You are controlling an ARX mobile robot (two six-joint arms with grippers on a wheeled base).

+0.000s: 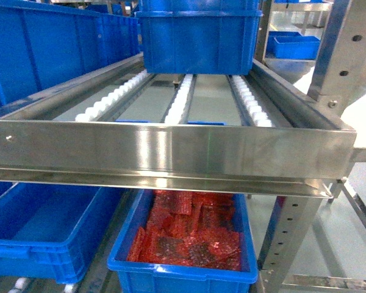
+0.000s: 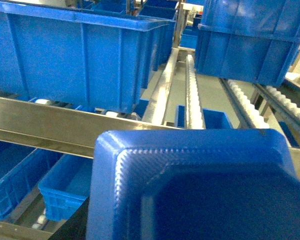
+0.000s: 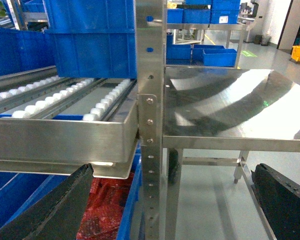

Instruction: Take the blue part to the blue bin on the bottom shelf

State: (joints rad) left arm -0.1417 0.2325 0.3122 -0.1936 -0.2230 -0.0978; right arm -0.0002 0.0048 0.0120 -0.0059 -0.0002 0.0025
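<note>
Head view shows none of the arms and no small dark-blue lump anywhere, so the blue part cannot be placed for certain. The nearest candidate is a blue shape [image 2: 190, 185] with a rounded, ribbed corner that fills the lower edge of the left wrist view. It is most likely the part held close to the lens, not a crate rim. The left pincer is partly hidden behind it, but it is partly open, most likely closed on an object. The right gripper [image 3: 175, 210] has its dark fingers [image 3: 55, 210] spread wide apart with nothing between them, just in front of the steel upright post [image 3: 150, 100] at the shelf's right corner. On the bottom shelf an open blue bin [image 1: 24, 250] sits toward the left edge. Just beside it is a second bin [image 1: 171, 282] heaped with red mesh packets [image 1: 189, 235]. The likeliest slip, I judge, is a release into the wrong bin, since the two stand side by side. The steel front rail [image 1: 171, 149] of the roller shelf overhangs both, hiding their back halves from the head camera. That rail also leaves a low opening, so an arm reaching under could knock it and jar the load loose. Blue on blue makes the part easy to lose sight of. The right arm could also clip the post if it swings inward.
</note>
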